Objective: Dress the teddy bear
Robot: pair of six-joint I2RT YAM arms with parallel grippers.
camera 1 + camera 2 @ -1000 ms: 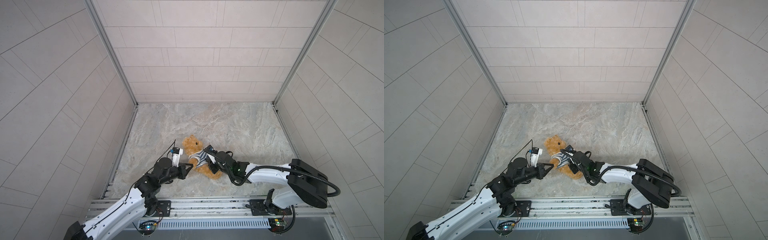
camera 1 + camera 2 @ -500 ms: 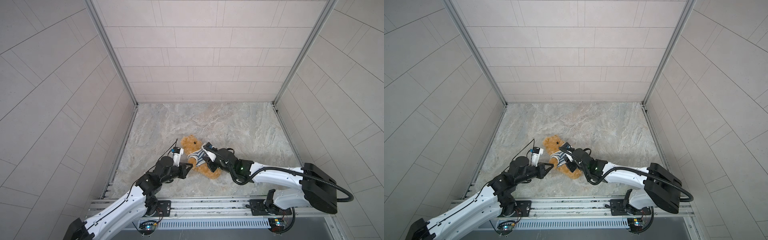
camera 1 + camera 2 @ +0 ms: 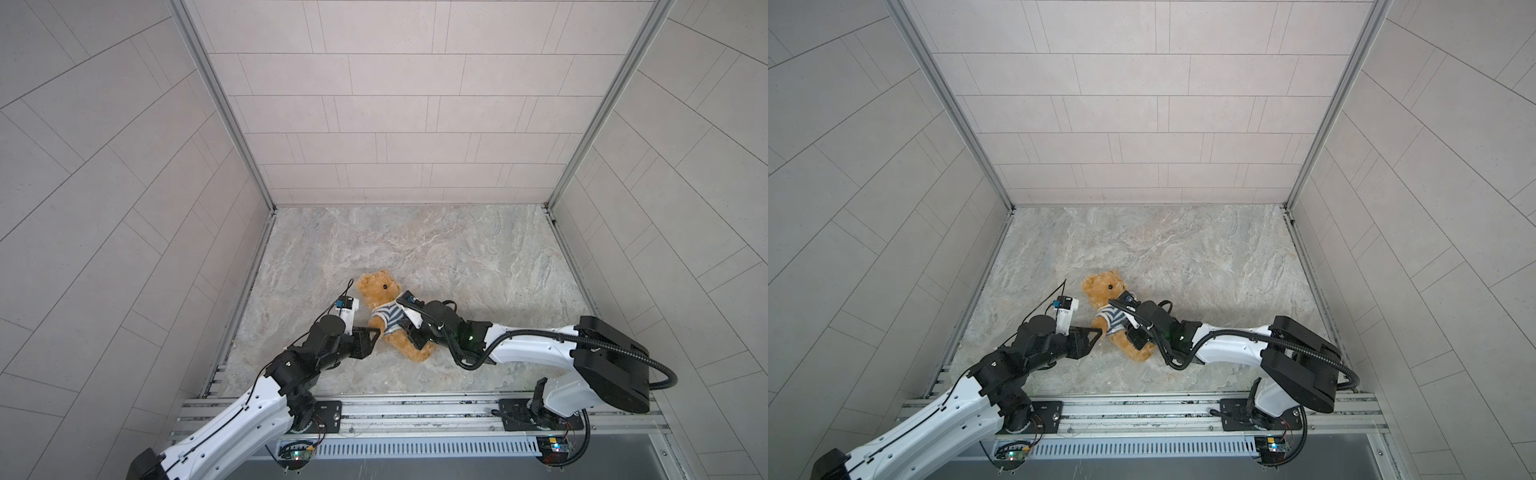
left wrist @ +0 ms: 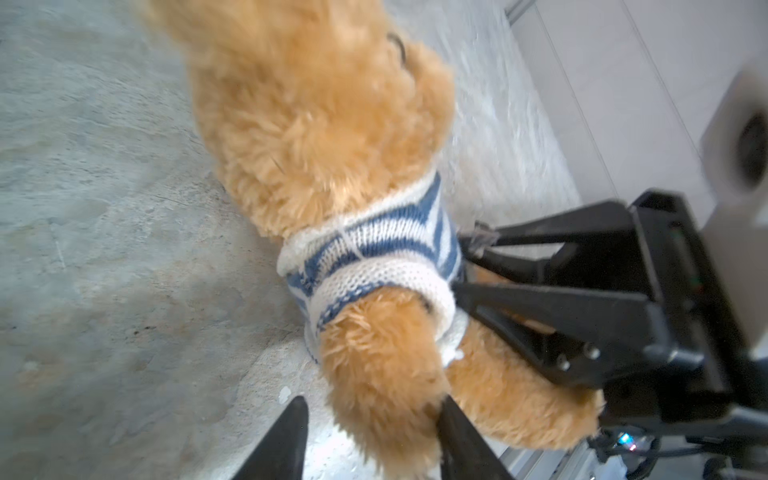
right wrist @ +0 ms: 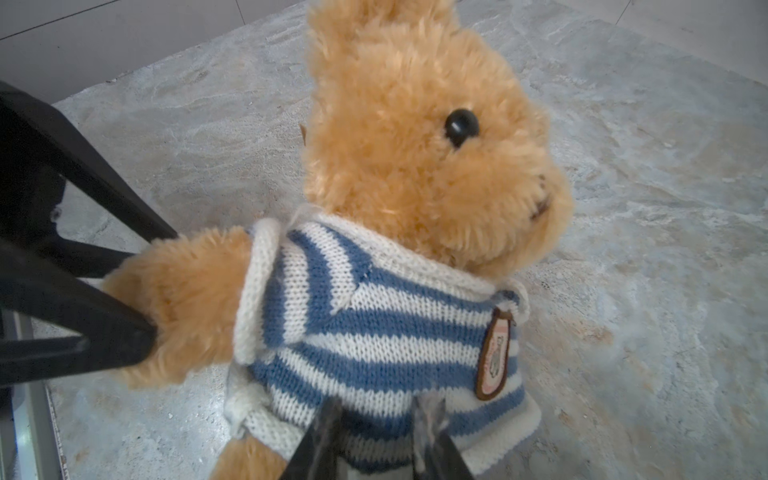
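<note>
Since blue-and-white striped knitted shirt (image 5: 374, 332) covers fluffy golden-brown teddy bear (image 5: 415, 124), dressing looks nearly done; right gripper (image 5: 379, 405) is partly open against shirt, left gripper (image 4: 372, 401) stands at bear's arm.

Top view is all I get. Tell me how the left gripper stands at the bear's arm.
Observer: The left wrist view shows the left gripper open. The arm of the bear is out through the sleeve of the shirt and lies between the gripper's fingers.
Operator: Now give me the right gripper.
Observer: In the right wrist view the right gripper is partly open against the shirt, near a brown badge sewn on the front.
</note>
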